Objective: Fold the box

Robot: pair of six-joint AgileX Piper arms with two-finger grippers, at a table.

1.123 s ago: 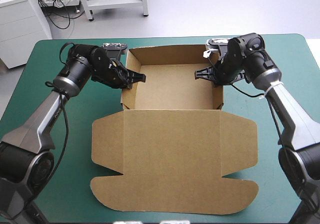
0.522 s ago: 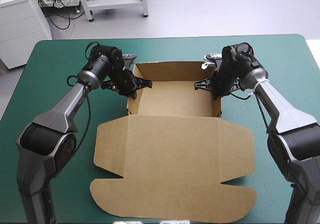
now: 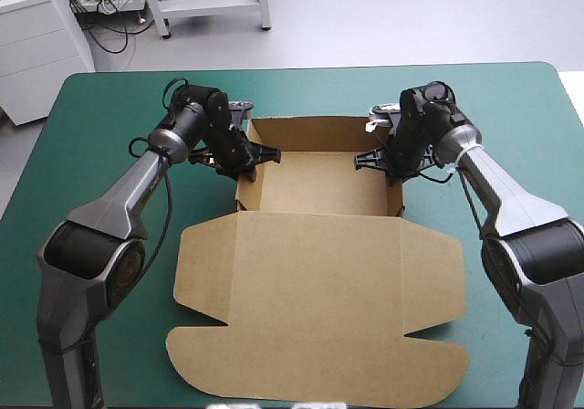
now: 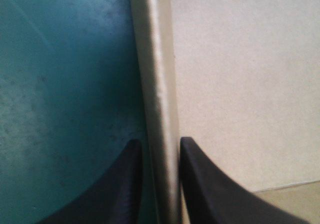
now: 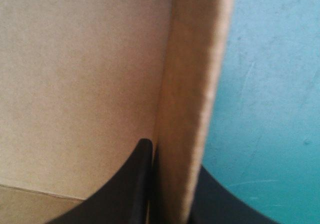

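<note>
The brown box stands as an open tray at the table's far middle, its lid lying flat toward the near edge. My left gripper straddles the box's left wall, one black finger inside and one outside. In the left wrist view the wall's edge runs up between the fingers. My right gripper is shut on the box's right wall. In the right wrist view that wall sits pinched between the two fingers.
Bare teal-green cover lies to the left and right of the box and beyond it toward the far edge. The flat lid reaches almost to the near edge of the table.
The box has slid slightly toward the table's near side, carried by both grippers. Both arms moved lower, keeping their fingers astride the side walls.
</note>
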